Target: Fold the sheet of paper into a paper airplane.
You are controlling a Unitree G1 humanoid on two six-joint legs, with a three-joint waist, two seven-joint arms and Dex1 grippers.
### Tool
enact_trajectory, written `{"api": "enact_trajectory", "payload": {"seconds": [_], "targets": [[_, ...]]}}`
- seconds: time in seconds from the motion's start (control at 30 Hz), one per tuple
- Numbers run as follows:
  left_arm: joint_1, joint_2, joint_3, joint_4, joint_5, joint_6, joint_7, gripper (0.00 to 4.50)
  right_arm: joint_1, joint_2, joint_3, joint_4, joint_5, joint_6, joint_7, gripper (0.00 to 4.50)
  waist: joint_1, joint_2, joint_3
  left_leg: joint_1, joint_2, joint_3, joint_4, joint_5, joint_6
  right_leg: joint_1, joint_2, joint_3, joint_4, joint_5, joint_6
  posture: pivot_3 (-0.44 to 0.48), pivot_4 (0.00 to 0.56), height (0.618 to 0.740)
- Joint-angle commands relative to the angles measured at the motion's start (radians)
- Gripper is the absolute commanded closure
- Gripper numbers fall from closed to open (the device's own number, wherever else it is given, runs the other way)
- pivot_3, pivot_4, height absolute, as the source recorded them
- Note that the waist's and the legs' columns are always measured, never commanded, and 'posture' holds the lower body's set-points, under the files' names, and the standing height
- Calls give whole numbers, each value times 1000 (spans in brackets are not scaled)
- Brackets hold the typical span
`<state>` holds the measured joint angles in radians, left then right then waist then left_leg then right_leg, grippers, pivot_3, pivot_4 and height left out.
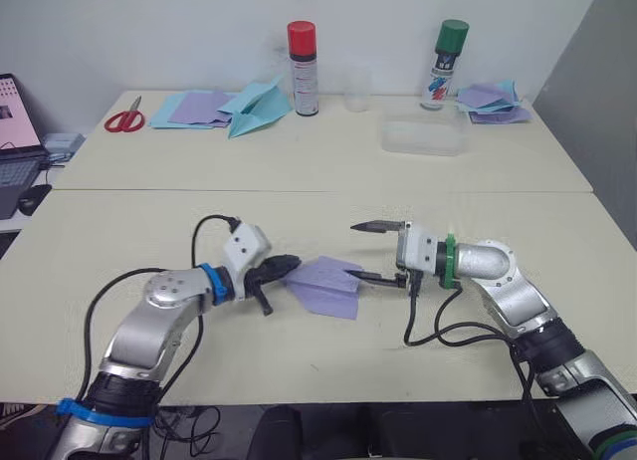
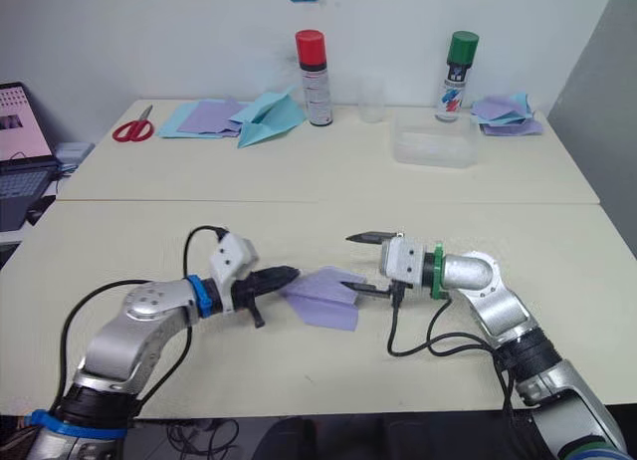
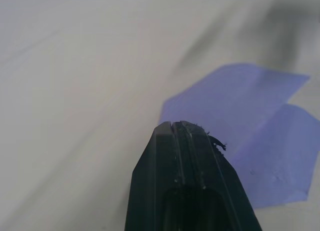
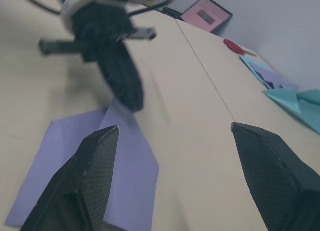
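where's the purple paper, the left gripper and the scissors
sheet of paper (image 1: 328, 284), left eye view, middle of the folded lavender shape.
left gripper (image 1: 289, 265), left eye view, tip of the shut black fingers at the paper's edge.
scissors (image 1: 123, 118), left eye view, red handles.

I see the sheet of paper (image 1: 328, 284), lavender and partly folded with overlapping flaps, lying flat on the desk (image 1: 299, 355) near its front middle.
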<state>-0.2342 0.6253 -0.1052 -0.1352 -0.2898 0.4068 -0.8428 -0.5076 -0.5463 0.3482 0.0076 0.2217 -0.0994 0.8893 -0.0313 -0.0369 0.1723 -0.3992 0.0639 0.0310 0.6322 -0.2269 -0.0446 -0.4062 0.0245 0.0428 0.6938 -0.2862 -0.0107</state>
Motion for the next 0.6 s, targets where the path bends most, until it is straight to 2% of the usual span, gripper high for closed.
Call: {"api": "enact_trajectory", "payload": {"seconds": [0.03,0.23,0.37,0.6], "targets": [[13,5,-19,-6,3,-9,-36,4470,39,6,-39,-92,12,97,-21,763,2,0,0,0,0,0,0,0,0,0,0,-1,0,0,0,0,150,740],[31,13,-61,27,40,-8,-62,4470,93,12,-53,-151,31,273,-27,763,2,0,0,0,0,0,0,0,0,0,0,0,0,-3,5,0,150,740],[57,1,-76,25,53,-23,-66,4470,101,45,-107,-176,152,562,-67,763,1,0,0,1,0,0,1,0,0,1,-1,1,0,-3,5,0,150,740],[81,7,-65,35,72,-61,-59,4470,62,75,-191,-197,291,947,-132,763,1,0,0,1,0,0,1,0,0,1,-1,1,1,-3,5,0,150,740]]}}
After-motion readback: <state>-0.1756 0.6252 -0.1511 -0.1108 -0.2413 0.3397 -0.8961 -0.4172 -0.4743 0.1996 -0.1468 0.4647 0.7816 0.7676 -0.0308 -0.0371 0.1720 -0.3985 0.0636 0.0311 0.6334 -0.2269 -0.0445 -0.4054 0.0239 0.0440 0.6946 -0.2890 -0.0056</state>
